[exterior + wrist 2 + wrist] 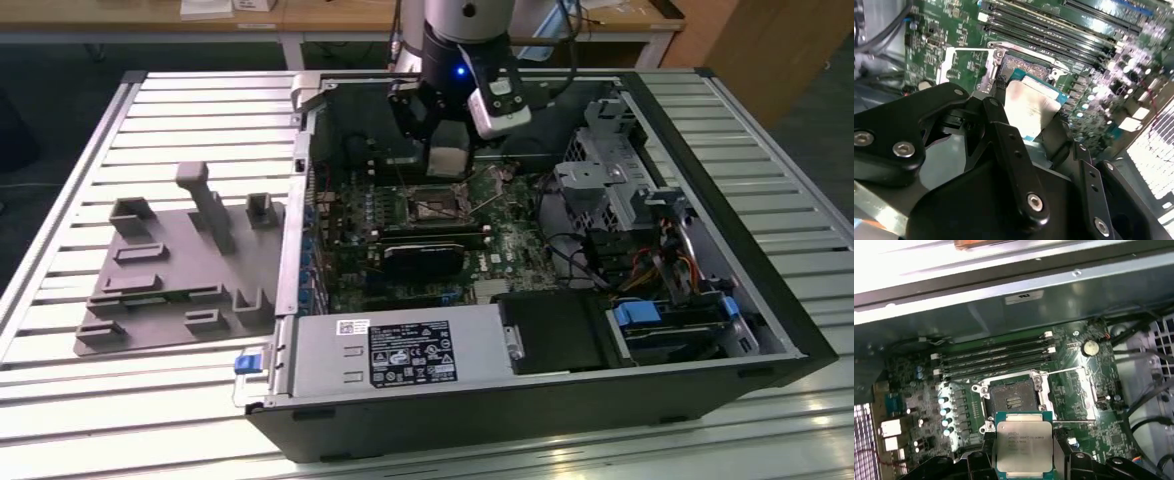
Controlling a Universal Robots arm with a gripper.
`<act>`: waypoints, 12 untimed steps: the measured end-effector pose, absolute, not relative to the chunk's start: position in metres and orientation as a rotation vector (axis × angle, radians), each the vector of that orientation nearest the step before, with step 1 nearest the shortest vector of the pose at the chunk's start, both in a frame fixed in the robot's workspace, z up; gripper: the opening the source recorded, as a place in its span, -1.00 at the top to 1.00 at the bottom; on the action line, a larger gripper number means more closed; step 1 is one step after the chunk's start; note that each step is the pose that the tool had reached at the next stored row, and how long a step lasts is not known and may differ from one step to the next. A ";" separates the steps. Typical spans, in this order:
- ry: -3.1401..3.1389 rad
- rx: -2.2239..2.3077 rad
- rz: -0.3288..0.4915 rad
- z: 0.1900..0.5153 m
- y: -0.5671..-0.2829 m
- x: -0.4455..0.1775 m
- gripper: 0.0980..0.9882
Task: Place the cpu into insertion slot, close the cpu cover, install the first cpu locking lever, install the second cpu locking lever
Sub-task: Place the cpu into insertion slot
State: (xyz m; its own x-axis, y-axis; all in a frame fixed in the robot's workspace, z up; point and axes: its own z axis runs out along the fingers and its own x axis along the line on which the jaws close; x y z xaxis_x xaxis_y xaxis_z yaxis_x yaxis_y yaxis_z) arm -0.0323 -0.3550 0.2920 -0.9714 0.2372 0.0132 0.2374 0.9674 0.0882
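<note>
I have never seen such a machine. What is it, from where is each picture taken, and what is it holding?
It is one robot arm with a gripper, working inside an open computer case that lies on a slatted table. A grey fixture lies beside the case, at the exterior view's left. The exterior view comes from a camera off the arm. The two wrist views come from cameras that ride on the arm. In both wrist views the gripper clamps the cpu, a flat square chip, close to the slot but not yet in it. The slot is empty and its cover is swung open.
</note>
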 end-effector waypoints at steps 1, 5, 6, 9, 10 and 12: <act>-3.111 -0.404 -0.140 0.291 -0.355 -0.032 0.01; -3.097 -0.517 -0.140 0.289 -0.355 -0.032 0.01; -3.093 -0.546 -0.140 0.288 -0.355 -0.032 0.01; -3.079 -0.632 -0.140 0.286 -0.355 -0.032 0.01; -3.074 -0.660 -0.140 0.285 -0.355 -0.032 0.01; -3.063 -0.716 -0.140 0.284 -0.355 -0.032 0.01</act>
State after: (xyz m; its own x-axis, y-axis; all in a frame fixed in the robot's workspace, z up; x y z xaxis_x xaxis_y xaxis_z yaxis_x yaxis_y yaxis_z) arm -0.0322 -0.3550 0.2840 -0.8966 0.4426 0.0133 0.4420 0.8927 0.0882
